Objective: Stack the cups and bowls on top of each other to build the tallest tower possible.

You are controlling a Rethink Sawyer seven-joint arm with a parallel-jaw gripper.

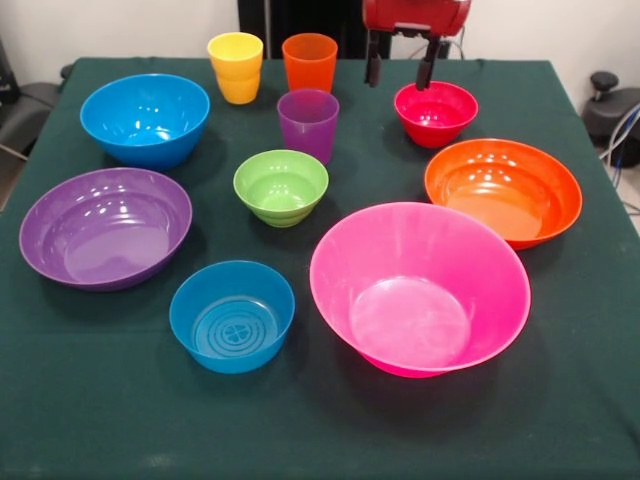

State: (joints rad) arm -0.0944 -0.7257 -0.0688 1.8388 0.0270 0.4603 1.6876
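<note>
Green tablecloth (100, 420) across nearly the whole frame, dotted with separate plastic dishes, nothing stacked. Pink bowl (420, 288), the largest, lower right, upright. Purple bowl (105, 227) at left middle. Orange bowl (503, 191) at right middle, just above the pink one. Mid-sized blue bowl (145, 119) in the upper left. Small blue bowl (232, 315) at lower centre, between purple and pink bowls. Green bowl (281, 186) at centre. Red bowl (435, 113) upper right of centre. Purple cup (308, 124) just above the green bowl. Orange cup (309, 62) and yellow cup (236, 67) side by side at top centre. Gripper (400, 65) at the top edge, hung just above the red bowl's far rim, two dark fingers (372, 62) spread apart, empty.
</note>
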